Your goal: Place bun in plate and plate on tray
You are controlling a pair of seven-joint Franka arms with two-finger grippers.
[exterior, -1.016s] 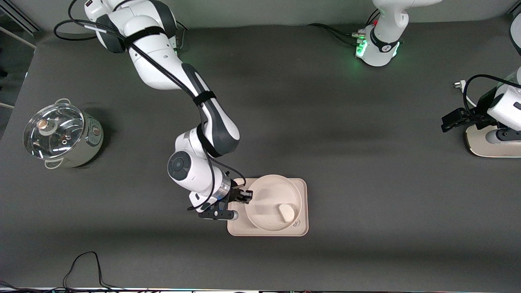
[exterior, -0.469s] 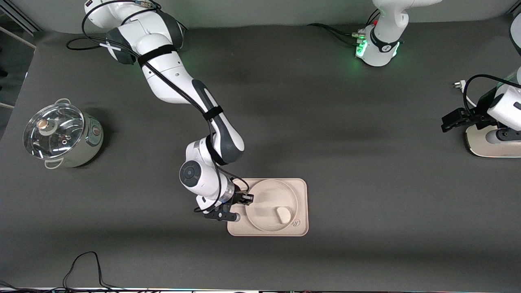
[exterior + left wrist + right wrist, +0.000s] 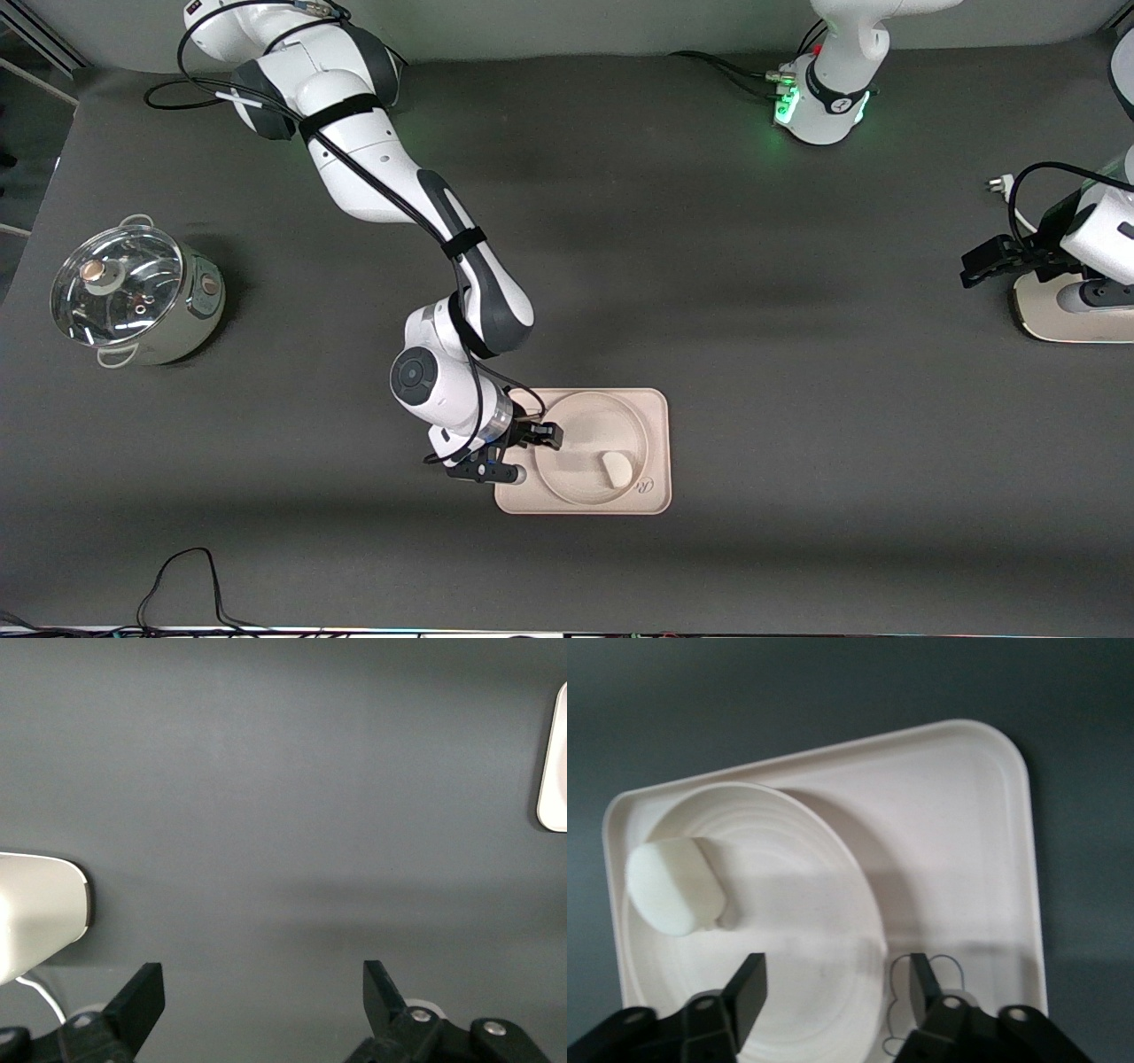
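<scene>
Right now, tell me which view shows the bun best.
The right wrist view: the bun lies close and whole in the plate, its flat end showing. The front view shows the bun only as a small pale lump in the plate. The left wrist view shows none of it.

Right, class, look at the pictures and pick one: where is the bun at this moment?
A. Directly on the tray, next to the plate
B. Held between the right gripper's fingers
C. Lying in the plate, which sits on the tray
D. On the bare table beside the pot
C: the bun lies inside the plate, and the plate rests on the tray; the right gripper is open at the plate's rim.
</scene>
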